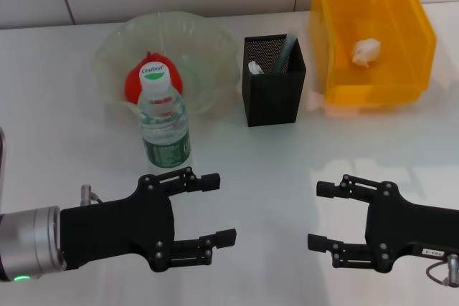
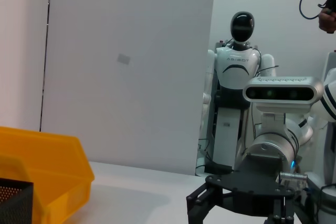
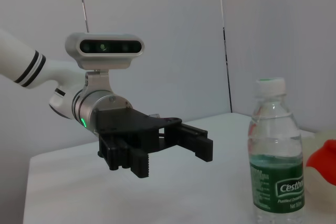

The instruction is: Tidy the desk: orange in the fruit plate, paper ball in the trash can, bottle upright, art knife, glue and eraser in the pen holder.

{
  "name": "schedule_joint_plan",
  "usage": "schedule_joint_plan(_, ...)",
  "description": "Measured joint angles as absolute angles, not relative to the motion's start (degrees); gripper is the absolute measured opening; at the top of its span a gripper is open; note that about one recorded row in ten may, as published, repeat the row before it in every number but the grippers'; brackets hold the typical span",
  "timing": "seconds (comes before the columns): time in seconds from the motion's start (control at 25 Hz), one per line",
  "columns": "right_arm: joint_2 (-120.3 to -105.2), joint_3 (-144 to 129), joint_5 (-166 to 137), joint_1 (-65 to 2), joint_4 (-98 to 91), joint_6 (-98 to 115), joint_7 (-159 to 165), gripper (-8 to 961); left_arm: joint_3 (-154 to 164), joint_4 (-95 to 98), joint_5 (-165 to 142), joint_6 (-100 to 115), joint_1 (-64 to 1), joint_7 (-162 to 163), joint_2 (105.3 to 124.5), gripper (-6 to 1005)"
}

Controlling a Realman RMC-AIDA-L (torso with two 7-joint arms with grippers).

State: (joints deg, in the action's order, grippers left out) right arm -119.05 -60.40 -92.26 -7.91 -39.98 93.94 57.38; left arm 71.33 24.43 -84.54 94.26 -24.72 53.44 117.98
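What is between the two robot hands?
Nothing: only bare white table lies between the left gripper and the right gripper, as the head view shows.

Bottle brand the only readable lettering on the surface

The upright bottle [image 1: 163,121], standing just beyond the left claw [image 1: 219,209], carries the word "Cestbon" in green on its white cap, seen from the head view; the right wrist view shows the same name, cut off as "Cestbo", in white on the green label band around the bottle's body. A small white tag on the right claw [image 1: 319,216], near its wrist end, bears dark characters too small to read. The humanoid robot [image 2: 239,72] far behind the right claw shows faint chest lettering that cannot be made out.
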Motion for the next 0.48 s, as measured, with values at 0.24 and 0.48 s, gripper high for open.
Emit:
schedule_joint_plan(0.24,-119.09,-60.45,-92.44,-8.65,-39.83,93.26,57.37,795,70.78,24.44,-84.56,95.25,-24.35,53.5,117.34,785)
schedule_joint_plan(0.48,-119.09,-60.73,-92.52,-9.25,-39.68,91.9,57.48,795,70.08,24.46,-84.56,95.86,-23.92,53.52,116.88,785)
